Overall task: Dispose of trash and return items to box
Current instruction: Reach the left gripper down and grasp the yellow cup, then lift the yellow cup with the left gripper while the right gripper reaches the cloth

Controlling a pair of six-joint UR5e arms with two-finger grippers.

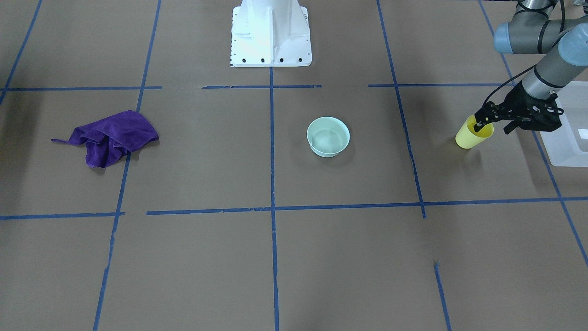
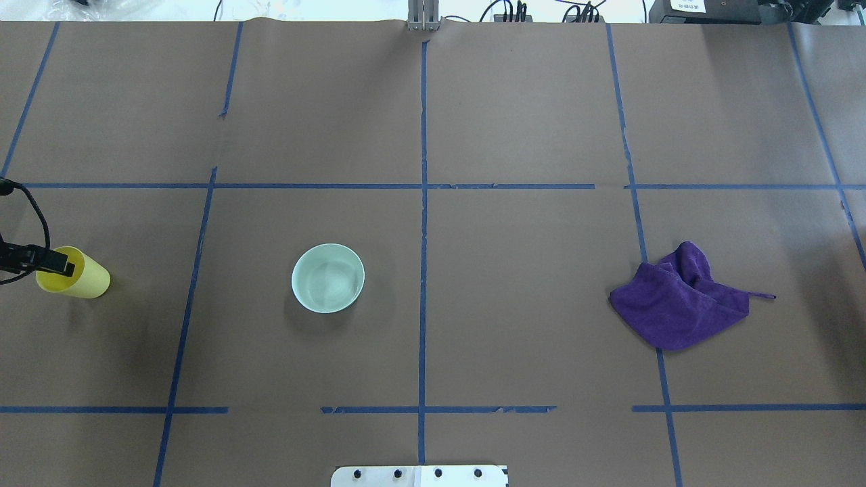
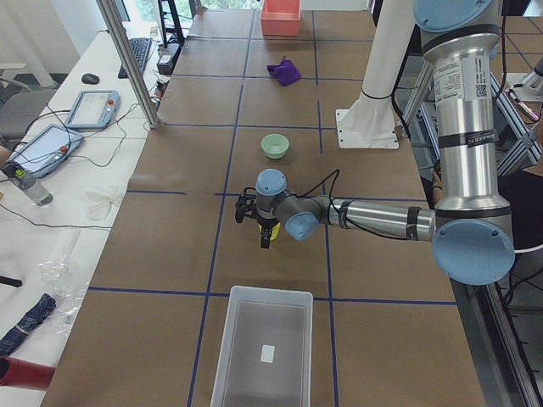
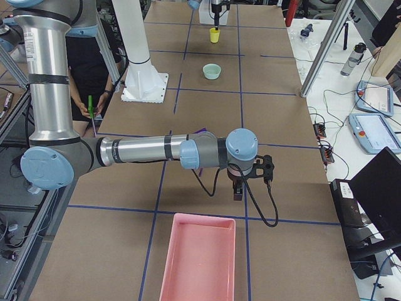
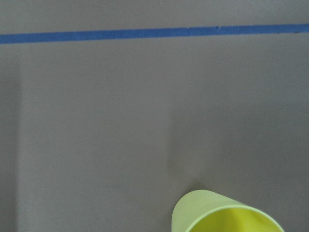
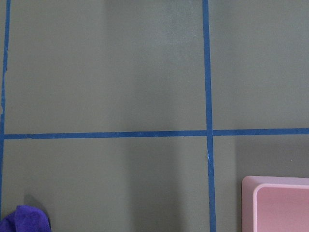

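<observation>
Front-facing exterior, left arm: comes in low from the view's right, wrist bent down, left gripper (image 1: 481, 126) pointing at the table (image 1: 275, 257).
Left gripper grip: wide open. One finger (image 1: 480, 130) sits inside the mouth of the yellow cup (image 1: 471, 138), the other is outside the rim. Not pinched on the cup wall.
Right arm: stretched low over the table in the right side view, right gripper (image 4: 239, 188) pointing down, near the pink bin (image 4: 199, 257).
Right gripper grip: wide open. It shows only in that side view, and its own wrist cam shows no fingers.
Hidden: overhead cuts the left arm at the frame edge, so only one finger across the cup mouth shows. In the left side view the gripper covers most of the cup. The left wrist cam catches only the cup's rim at the bottom edge. The cup's base touches the table.
Cup: upright under the left gripper, between the pale green bowl (image 1: 328, 136) and the box (image 3: 254, 322), nearer the box, apart from it.
Box: at the table's left end, white label (image 3: 266, 354) on its floor.
Purple cloth (image 1: 112, 138): crumpled, well apart from the cup, past the bowl.
</observation>
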